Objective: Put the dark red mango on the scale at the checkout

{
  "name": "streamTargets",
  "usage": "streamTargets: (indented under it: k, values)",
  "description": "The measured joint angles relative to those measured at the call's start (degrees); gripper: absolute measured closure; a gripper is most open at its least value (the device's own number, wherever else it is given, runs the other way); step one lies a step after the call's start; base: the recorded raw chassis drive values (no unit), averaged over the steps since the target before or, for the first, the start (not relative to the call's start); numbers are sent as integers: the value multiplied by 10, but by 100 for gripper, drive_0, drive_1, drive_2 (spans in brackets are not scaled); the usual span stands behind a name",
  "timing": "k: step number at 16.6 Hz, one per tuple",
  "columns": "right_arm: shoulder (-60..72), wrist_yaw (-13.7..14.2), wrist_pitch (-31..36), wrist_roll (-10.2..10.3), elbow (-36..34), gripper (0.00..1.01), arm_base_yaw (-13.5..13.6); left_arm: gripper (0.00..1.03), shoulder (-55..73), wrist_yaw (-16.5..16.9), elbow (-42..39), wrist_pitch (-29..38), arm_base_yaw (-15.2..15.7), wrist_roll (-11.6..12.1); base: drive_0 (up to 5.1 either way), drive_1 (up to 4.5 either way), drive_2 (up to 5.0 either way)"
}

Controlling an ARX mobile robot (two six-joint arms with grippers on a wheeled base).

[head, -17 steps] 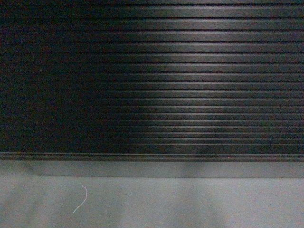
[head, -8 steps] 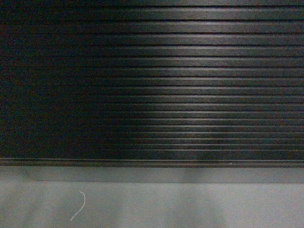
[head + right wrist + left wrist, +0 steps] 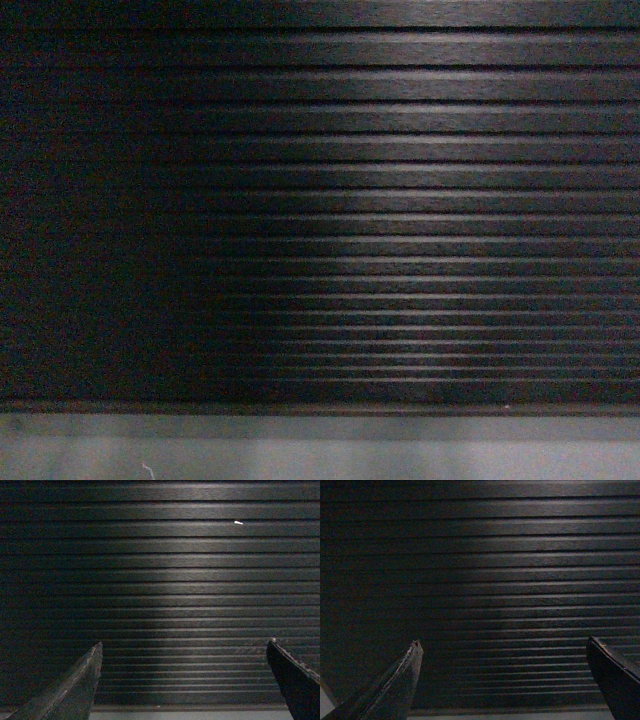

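Left gripper (image 3: 502,647) and right gripper (image 3: 184,647) both spread wide, empty, facing the checkout (image 3: 400,220) ribbed front. Dark red mango and scale not in view. Mango likely firm, glossy, slippery; best clasped across its broad middle

Checkout (image 3: 400,200): dark black-brown front panel, horizontal ribs, upright, fills all three views; grey base strip (image 3: 320,445) directly below panel. Light patch right of panel's centre.
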Motion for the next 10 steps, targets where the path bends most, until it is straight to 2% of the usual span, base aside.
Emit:
streamTargets:
  k: [10]
  values:
    - [0, 0, 0, 0, 0, 3, 0, 5, 0, 0, 0, 0, 0, 0, 0, 0, 0]
